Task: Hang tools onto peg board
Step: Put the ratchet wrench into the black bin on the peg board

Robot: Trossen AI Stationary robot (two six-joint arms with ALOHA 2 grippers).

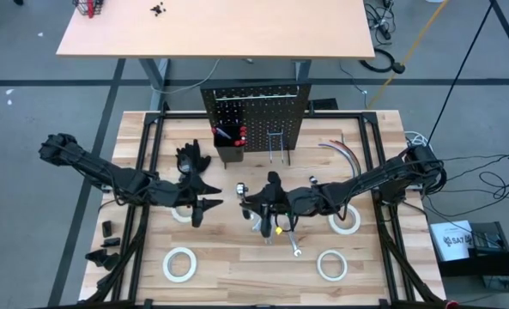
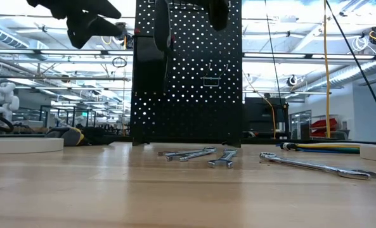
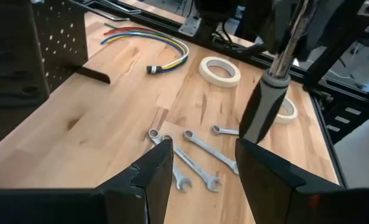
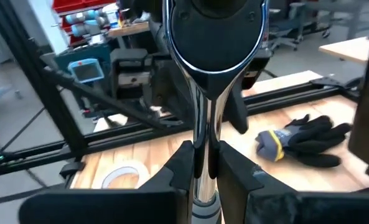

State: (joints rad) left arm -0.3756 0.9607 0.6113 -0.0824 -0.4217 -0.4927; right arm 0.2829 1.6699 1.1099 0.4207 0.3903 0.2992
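Fingers of the right gripper [image 4: 200, 163] clench the ratchet [image 4: 212, 74] by its steel shank, lifted in front of the peg board [image 1: 256, 116]; left gripper [image 3: 203, 168] fingers spread, empty. Ratchet judged stiff, heavy-headed, slippery: better gripped near the handle

Beyond the slatted wooden worktable [image 1: 237, 266] the floor [image 1: 31, 94] is grey and marked with dark lines, and a light wood-topped desk [image 1: 220, 30] on grey metal legs stands just behind the table, with black cables [image 1: 383, 34] coiled on the floor beside it. The low view looks into a large open workshop with an exposed ceiling crossed by pipes and beams and lit by rows of bright strip lights [image 2: 42, 41]; a yellow cable [image 2: 325, 69] hangs down at the right. In the right wrist view, red storage bins [image 4: 84, 6] and blue-grey equipment [image 4: 84, 71] stand farther off.
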